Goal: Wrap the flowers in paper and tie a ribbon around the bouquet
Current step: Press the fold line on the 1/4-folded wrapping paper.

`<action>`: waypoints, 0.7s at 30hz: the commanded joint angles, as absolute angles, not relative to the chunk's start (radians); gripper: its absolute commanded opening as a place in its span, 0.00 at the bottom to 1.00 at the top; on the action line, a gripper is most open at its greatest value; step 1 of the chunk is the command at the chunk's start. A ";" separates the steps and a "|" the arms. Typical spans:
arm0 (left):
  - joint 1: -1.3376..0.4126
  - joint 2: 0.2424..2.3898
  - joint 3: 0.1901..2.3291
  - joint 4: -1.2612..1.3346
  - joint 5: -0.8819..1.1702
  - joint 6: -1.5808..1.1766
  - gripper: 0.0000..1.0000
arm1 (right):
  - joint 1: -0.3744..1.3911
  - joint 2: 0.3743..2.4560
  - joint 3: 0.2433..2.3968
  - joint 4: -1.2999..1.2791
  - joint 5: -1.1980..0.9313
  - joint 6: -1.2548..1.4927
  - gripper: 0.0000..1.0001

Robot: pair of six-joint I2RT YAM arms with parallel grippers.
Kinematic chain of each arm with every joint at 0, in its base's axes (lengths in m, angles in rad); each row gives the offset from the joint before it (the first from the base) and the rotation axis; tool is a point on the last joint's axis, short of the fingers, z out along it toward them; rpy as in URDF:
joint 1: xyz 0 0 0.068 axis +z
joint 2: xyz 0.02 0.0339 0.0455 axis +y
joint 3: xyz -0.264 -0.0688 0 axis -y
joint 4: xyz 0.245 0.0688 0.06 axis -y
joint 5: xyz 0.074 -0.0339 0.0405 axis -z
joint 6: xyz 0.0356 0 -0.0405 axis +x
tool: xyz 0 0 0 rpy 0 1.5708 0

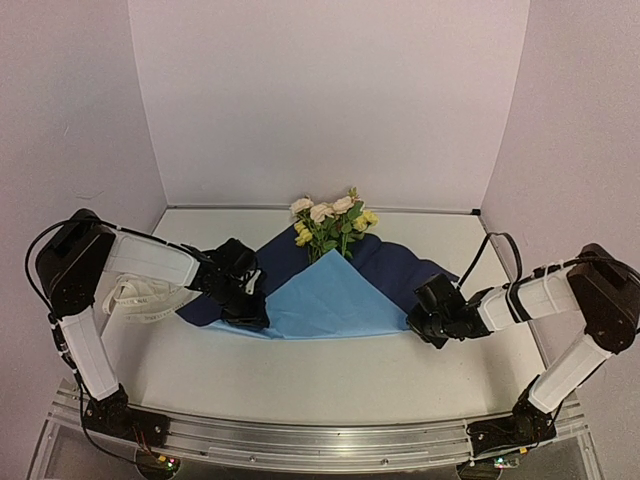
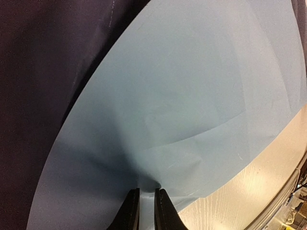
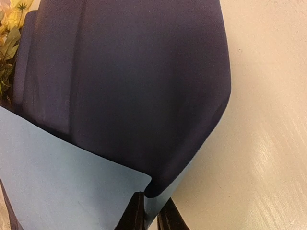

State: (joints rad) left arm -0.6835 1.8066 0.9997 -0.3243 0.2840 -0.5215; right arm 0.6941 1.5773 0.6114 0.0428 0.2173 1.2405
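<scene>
Looking down from the overhead camera, I see the large thin sheet of paper (image 1: 395, 262), light blue on one face and dark navy on the other, lying mid-table with its long axis running left to right. A light blue flap is folded over it as a triangle, apex pointing at the far wall. The small bunch of yellow and pink-cream flowers with green leaves (image 1: 335, 222) lies at that apex, blooms toward the far wall, stems disappearing under the flap toward me, so its long axis crosses the paper's. My left gripper (image 2: 146, 203) pinches puckered light blue paper at the sheet's left near edge, jaws almost together. My right gripper (image 3: 151, 213) is clamped on the right near corner, where navy curls over blue. The cream-white ribbon (image 1: 140, 298) lies looped on the white table (image 1: 330, 385) beneath the left arm.
</scene>
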 commanded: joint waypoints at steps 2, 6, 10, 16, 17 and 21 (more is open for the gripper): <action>-0.675 1.685 1.019 -0.368 0.274 -0.508 0.17 | 0.689 1.586 0.670 -0.061 0.273 1.265 0.01; -0.676 1.608 0.993 -0.404 0.280 -0.520 0.17 | 0.688 1.578 0.694 -0.116 0.288 1.277 0.00; -0.675 1.544 0.913 -0.421 0.274 -0.535 0.14 | 0.689 1.579 0.714 -0.140 0.287 1.280 0.00; -0.675 1.548 0.823 -0.360 0.302 -0.564 0.09 | 0.692 1.585 0.722 -0.149 0.288 1.289 0.00; -0.675 1.553 0.815 -0.350 0.298 -0.567 0.08 | 0.693 1.585 0.724 -0.150 0.288 1.290 0.00; -0.671 1.589 0.800 -0.333 0.234 -0.571 0.06 | 0.696 1.587 0.730 -0.155 0.292 1.286 0.00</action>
